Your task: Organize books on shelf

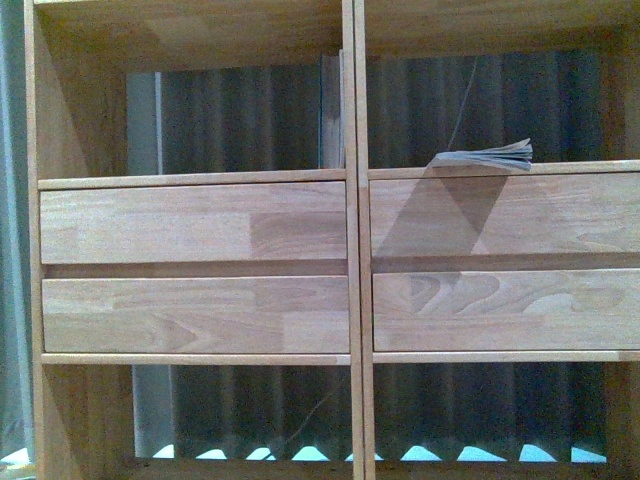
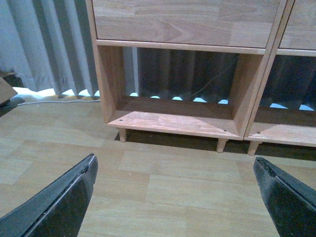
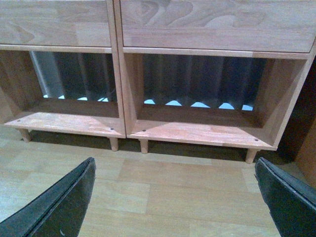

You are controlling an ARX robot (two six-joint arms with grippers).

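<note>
The light-brown wooden shelf fills the front view, with wide plain front panels and open-backed compartments. A dark book stands upright against the central divider in the upper left compartment. A thin floppy book lies flat with fanned pages on the upper right ledge. Neither arm shows in the front view. My left gripper is open and empty above the floor, facing the shelf's bottom left compartment. My right gripper is open and empty above the floor, facing the bottom compartments.
A grey curtain hangs behind and left of the shelf. The shelf stands on short legs over a wood-plank floor. A thin cable hangs behind the upper right compartment. A brown cardboard edge shows at far left.
</note>
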